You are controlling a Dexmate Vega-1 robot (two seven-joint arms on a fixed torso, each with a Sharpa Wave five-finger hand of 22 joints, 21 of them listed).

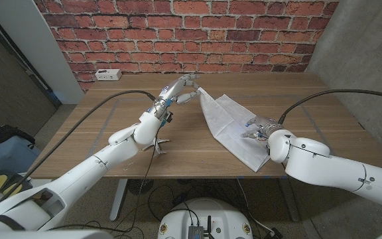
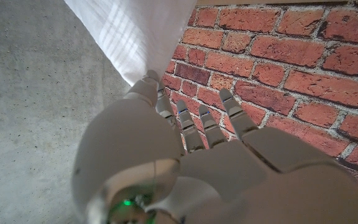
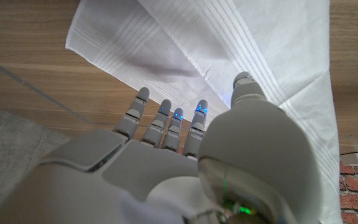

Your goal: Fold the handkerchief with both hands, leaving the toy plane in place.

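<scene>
Left hand point(image 1: 183, 88) pinches one corner of the handkerchief point(image 1: 234, 126) and holds it lifted off the table point(image 1: 111, 126). Right hand point(image 1: 257, 128) reaches for the cloth's near part, thumb over the fabric. From the lifted corner, the white handkerchief slopes down toward the table's front edge. A power strip point(image 1: 106, 75) lies at the table's far edge, well left of the handkerchief.

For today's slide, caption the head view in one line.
Left hand lifts a handkerchief corner; right hand reaches for its near side.
</scene>
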